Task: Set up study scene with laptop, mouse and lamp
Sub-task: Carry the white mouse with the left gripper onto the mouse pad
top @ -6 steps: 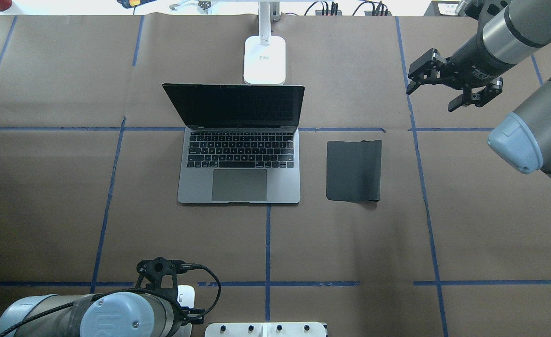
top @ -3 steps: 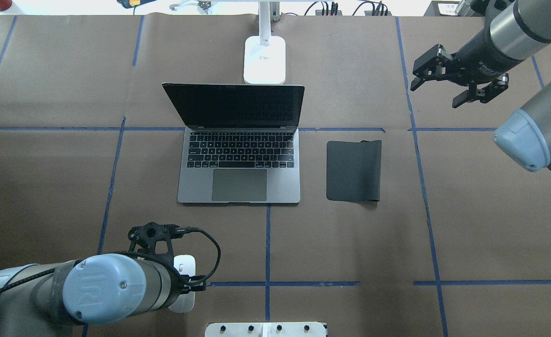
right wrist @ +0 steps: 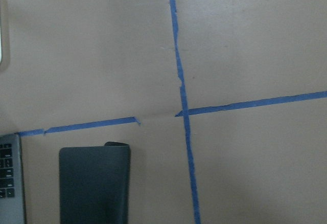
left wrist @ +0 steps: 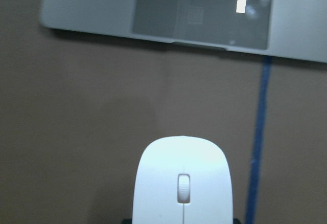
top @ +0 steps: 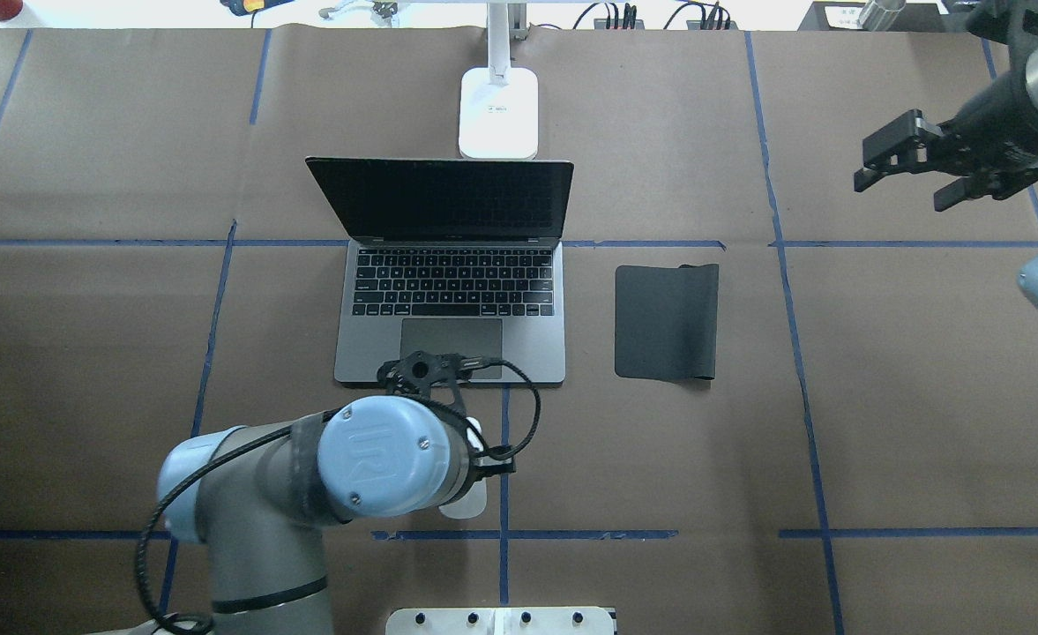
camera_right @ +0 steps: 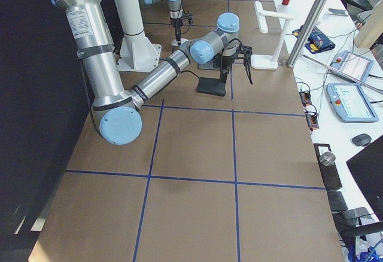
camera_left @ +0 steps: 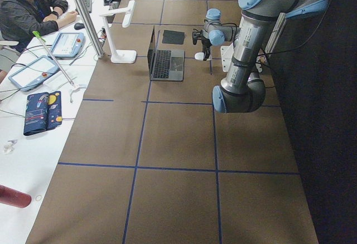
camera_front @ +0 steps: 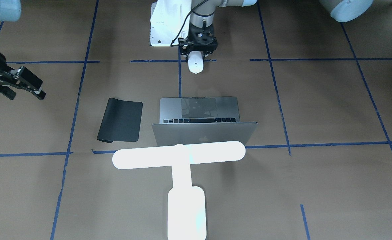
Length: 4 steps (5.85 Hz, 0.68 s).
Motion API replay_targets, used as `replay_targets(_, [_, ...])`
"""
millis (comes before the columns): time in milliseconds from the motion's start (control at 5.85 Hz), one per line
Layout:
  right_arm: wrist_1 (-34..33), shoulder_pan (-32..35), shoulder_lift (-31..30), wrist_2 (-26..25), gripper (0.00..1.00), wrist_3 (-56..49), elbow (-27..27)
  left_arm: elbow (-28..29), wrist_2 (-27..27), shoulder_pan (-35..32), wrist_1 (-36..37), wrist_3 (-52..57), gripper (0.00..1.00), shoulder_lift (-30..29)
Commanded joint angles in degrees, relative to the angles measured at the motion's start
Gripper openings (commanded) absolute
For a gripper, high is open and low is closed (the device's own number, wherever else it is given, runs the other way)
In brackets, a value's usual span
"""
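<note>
**Q:** What does the front-facing view show?

**A:** At top centre the left fingers (camera_front: 184, 50) pinch the sides of the white mouse (camera_front: 196, 65). Its free end points down the frame at the open laptop (camera_front: 202, 133) in the middle. The glowing lamp (camera_front: 179, 158) stands below, its bar across the lid, likely to light the keys. A black mat (camera_front: 121, 120) lies left of the laptop on the brown desk (camera_front: 315, 100), and is probably the mouse's spot. At the left edge the right fingers (camera_front: 31, 81) are spread wide and hold nothing. They are well apart from everything, probably to stay clear.

**Q:** And overhead?

**A:** The left arm (top: 377, 459) hides nearly all of the mouse, just below the laptop's front edge. The mat lies right of the laptop, and the empty right fingers are at upper right.

**Q:** The side views?

**A:** Too small to add anything about grip.

**Q:** The wrist cameras?

**A:** Left: the mouse is at bottom centre, with the laptop's front edge along the top. The mouse is clear of the desk. Right: desk, blue tape (right wrist: 184, 81), and the mat and part of the laptop at lower left.
</note>
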Motion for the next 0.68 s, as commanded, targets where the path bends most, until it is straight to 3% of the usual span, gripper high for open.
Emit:
replay_targets(0, [0.00, 3.95, -7.81, 0.13, 1.00, -11.36, 1.93, 10.79, -0.10, -3.01, -0.28, 3.92, 0.00, -11.43])
replay_targets(171, [0.00, 4.58, -8.98, 0.22, 1.00, -11.85, 2.45, 23.56, -0.10, -4.77, -2.46, 3.66, 0.00, -21.68])
replay_targets(513, [0.00, 4.68, -10.22, 0.75, 1.00, -11.94, 3.69, 39.53, -0.28, -6.97, -13.68, 3.65, 0.00, -29.04])
